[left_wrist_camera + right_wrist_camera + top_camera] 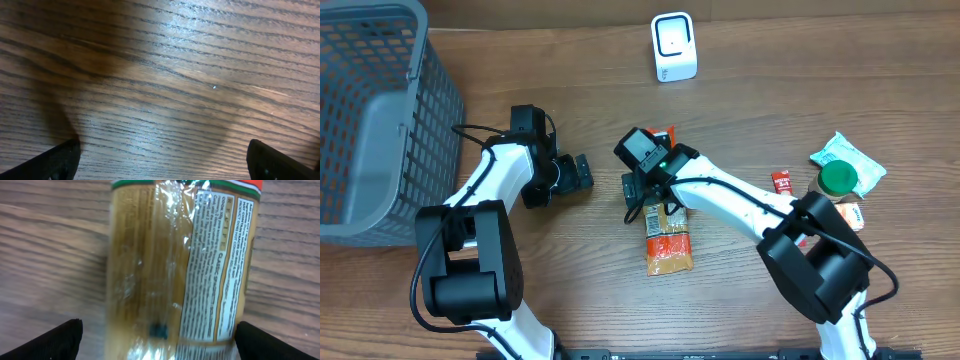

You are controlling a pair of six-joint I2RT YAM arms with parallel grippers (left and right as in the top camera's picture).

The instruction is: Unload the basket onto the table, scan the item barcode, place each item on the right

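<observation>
Right tool (pixel 160 341) is spread wide over the clear plastic spaghetti packet (pixel 175 255). I'd centre it, drop straight down, then pinch across the width. Left tool (pixel 162 160) is spread too.

Basket (pixel 370 120): far left of the table (pixel 750 110).
Scanner (pixel 674 47): at the back, centre.
Pasta packet (pixel 669 240): mid-table, lying flat, before the scanner.
Right gripper (pixel 648 195): over the packet's middle.
Left gripper (pixel 582 173): between basket and packet.
Jar (pixel 838 178): far right, among small packets (pixel 855 158).
</observation>
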